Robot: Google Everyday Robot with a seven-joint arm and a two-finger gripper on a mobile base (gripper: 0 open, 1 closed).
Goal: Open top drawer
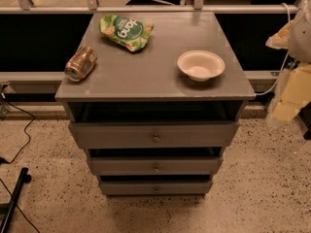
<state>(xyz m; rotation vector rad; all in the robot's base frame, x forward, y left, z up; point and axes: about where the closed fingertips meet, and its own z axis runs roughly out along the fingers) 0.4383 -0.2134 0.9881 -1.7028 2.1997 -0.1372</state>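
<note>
A grey wooden cabinet (146, 72) stands on a speckled floor, with three drawers stacked in its front. The top drawer (121, 136) is the widest, with a small round metal knob (156, 138) at its centre. Its front stands slightly forward of the cabinet top's edge, and a dark gap shows above it. My gripper (291, 89) is at the right edge of the camera view, level with the cabinet top and well to the right of the drawer. It touches nothing on the cabinet.
On the cabinet top lie a crushed can (80, 63) on its side, a green snack bag (125, 32) and a white bowl (200, 64). Two narrower drawers (126, 166) sit below. A metal railing (146, 8) runs behind. Black cables and a stand leg (14, 198) lie on the floor at left.
</note>
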